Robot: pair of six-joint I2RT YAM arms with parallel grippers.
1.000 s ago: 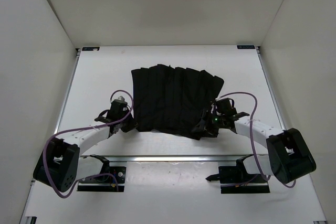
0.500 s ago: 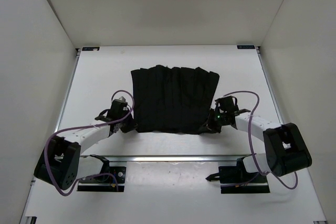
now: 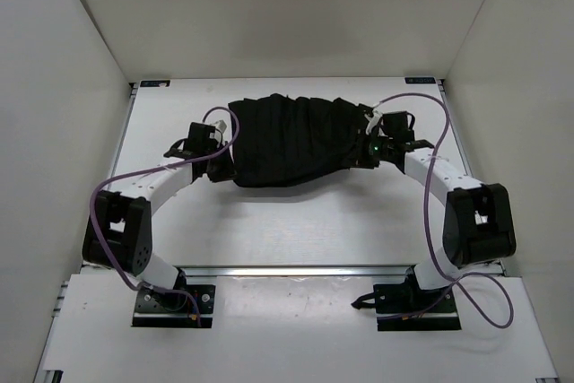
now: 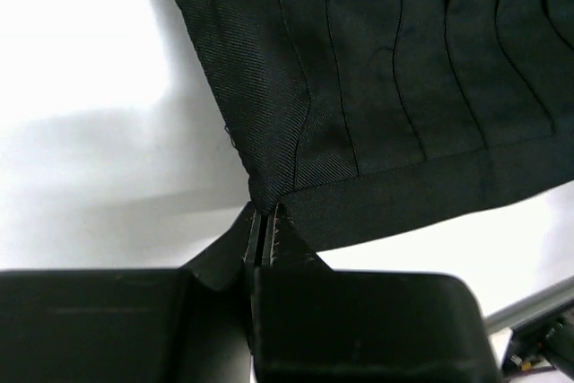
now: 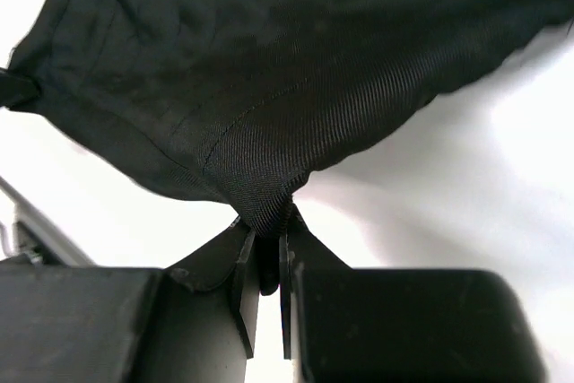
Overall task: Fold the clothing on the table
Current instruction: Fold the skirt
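While the clothing (image 3: 291,143) hangs bunched over the far half of the worktop (image 3: 269,221), left tool (image 4: 263,238) is pinched on its left corner and right tool (image 5: 266,257) on its right corner. Only the wrist views show the clamped fabric up close; only the top view shows the sag between them.

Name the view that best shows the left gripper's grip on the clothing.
Left wrist: the left gripper fills the foreground, shut on a corner of the clothing. The top view shows that pinch small at the clothing's left edge; the right wrist view shows mostly the right gripper.
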